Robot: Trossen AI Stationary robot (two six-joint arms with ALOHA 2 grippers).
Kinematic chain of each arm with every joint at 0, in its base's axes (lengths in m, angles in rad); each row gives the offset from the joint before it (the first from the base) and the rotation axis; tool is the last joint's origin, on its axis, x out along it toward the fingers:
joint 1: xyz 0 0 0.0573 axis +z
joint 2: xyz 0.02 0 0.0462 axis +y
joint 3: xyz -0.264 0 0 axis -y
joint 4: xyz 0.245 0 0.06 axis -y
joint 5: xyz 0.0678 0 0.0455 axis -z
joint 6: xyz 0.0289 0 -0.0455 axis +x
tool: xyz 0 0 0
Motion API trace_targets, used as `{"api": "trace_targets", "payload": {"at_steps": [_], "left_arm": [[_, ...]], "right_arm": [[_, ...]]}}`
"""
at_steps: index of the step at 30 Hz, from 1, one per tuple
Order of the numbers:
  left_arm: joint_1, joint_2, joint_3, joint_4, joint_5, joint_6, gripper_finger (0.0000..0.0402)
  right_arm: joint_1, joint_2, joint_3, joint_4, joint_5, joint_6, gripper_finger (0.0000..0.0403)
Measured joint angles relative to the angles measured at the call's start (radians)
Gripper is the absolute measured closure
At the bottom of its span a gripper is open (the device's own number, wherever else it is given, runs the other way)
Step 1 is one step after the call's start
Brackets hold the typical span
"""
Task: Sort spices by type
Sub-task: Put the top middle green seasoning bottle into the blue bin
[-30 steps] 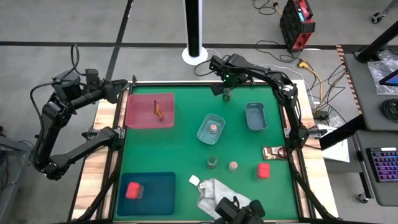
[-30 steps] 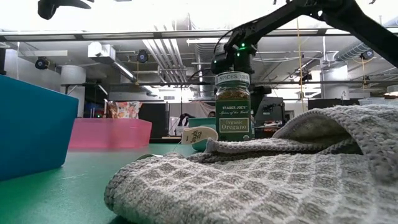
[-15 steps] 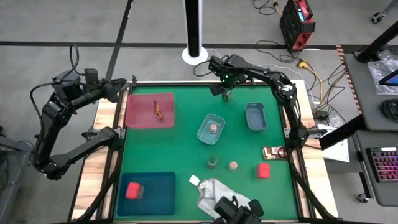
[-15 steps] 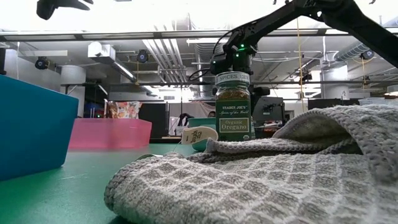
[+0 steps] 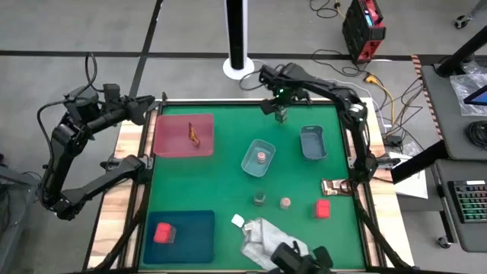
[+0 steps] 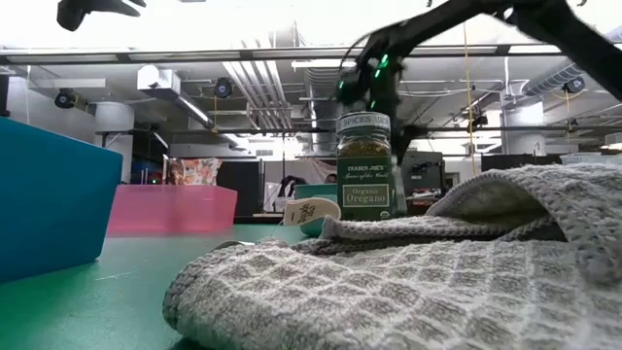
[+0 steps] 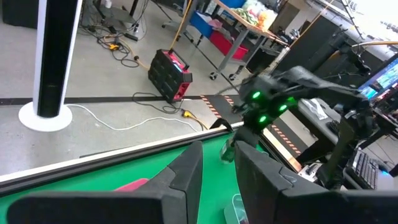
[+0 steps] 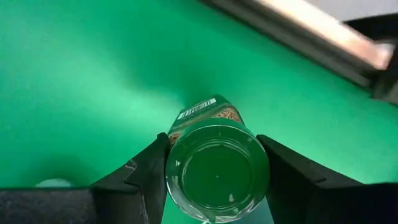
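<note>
My right gripper [image 5: 281,106] is over the table's far edge, shut on a dark green jar [image 5: 281,115]. A second dark green jar [image 5: 259,199] [image 6: 363,165] stands on the mat beside a tan-topped jar [image 5: 285,202]. The other tan-topped jar [image 5: 261,157] stands in a bluish tub [image 5: 251,164]. One red block [image 5: 323,208] and one brown sachet [image 5: 335,186] lie near the right edge. The other sachet [image 5: 195,135] lies in the pink tray [image 5: 171,141], and the other block [image 5: 163,232] in the teal tray [image 5: 190,240]. My left gripper [image 7: 219,180] waits open off the far left corner. My right gripper pinches the dark green jar at its lid end [image 8: 217,174] between the two fingers [image 8: 146,180], one on each side. The fingers come from above, pointing down. The jar hangs upright below them; I cannot tell whether its base is off the mat.
A second bluish tub [image 5: 313,142] sits to the right of the held jar. A white-grey cloth [image 5: 262,236] [image 6: 437,262] lies bunched at the near edge. A white pole base [image 5: 238,67] stands beyond the far edge. Open green mat lies at the table's middle.
My right gripper, carrying the dark green jar, has moved a little toward the table's right edge and has risen in the low view, where it now shows blurred. The black device by the cloth at the near edge has also shifted right.
</note>
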Motion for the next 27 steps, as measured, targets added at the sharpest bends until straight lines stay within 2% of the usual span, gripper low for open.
{"api": "trace_targets", "payload": {"at_steps": [6,10,19,27], "left_arm": [[0.000,0.000,0.000,0.018,-0.001,0.000,0.0324],[0.000,0.001,0.000,0.036,-0.002,-0.001,0.0324],[0.000,0.001,0.000,0.078,-0.003,-0.015,0.0324],[0.000,0.005,0.000,0.092,-0.055,-0.016,0.0324]], "right_arm": [[-0.004,-0.178,-0.035,-0.028,0.001,0.052,0.0205],[-0.001,-0.336,-0.118,-0.036,0.001,0.144,0.0205],[0.004,-0.672,-0.476,0.010,0.018,0.422,0.0205],[0.083,-0.870,-0.749,0.052,0.037,0.667,0.0205]]}}
